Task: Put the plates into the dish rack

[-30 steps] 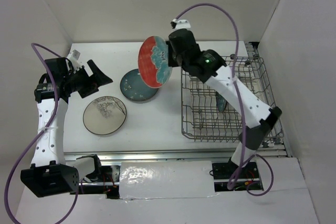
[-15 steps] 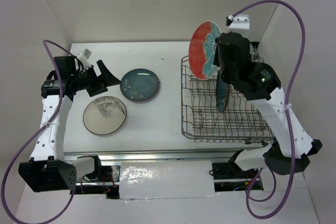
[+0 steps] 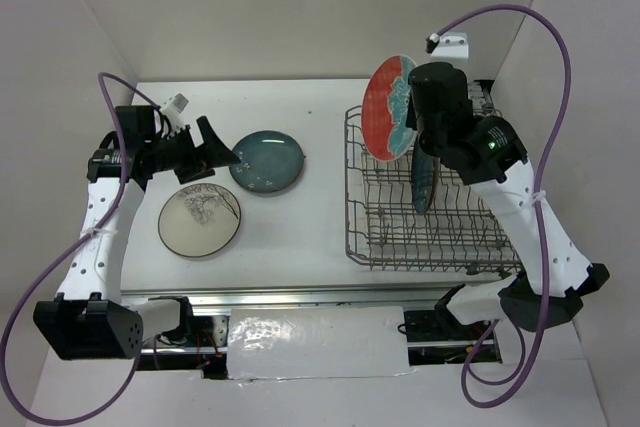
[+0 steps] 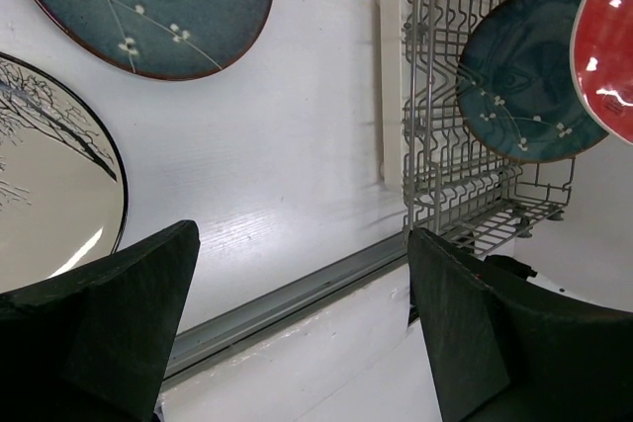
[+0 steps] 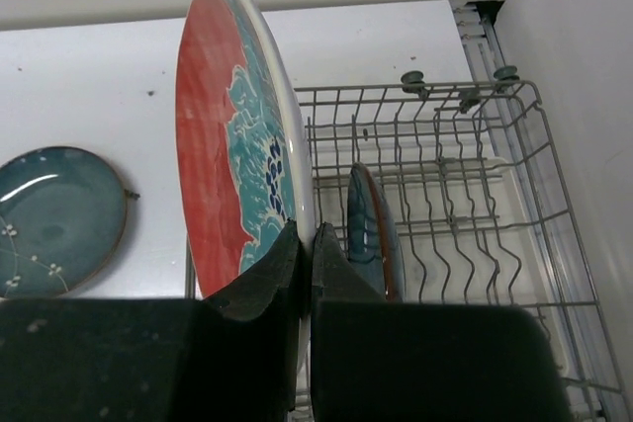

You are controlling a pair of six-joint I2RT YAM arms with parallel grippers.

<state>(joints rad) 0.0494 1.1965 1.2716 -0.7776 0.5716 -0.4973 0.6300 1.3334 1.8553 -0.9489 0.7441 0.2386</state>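
Observation:
My right gripper [image 5: 309,244] is shut on the rim of the red patterned plate [image 3: 386,107], holding it on edge over the far left part of the grey wire dish rack [image 3: 450,239]. One teal plate [image 3: 422,185] stands upright between the rack's tines, just right of the red plate [image 5: 227,165]. A second teal plate [image 3: 267,161] and the cream plate [image 3: 200,219] with its branch drawing lie flat on the table to the left. Above the gap between those two hangs my left gripper [image 3: 208,155], open and holding nothing.
White walls close in the table at the back and on both sides, the right one close to the rack [image 5: 465,195]. A metal rail [image 4: 287,294] runs along the table's near edge. Purple cables loop above both arms.
My right arm carried the red plate from above the table's middle rightwards over the rack, then lowered it a little. My left gripper shifted right towards the flat teal plate, still open.

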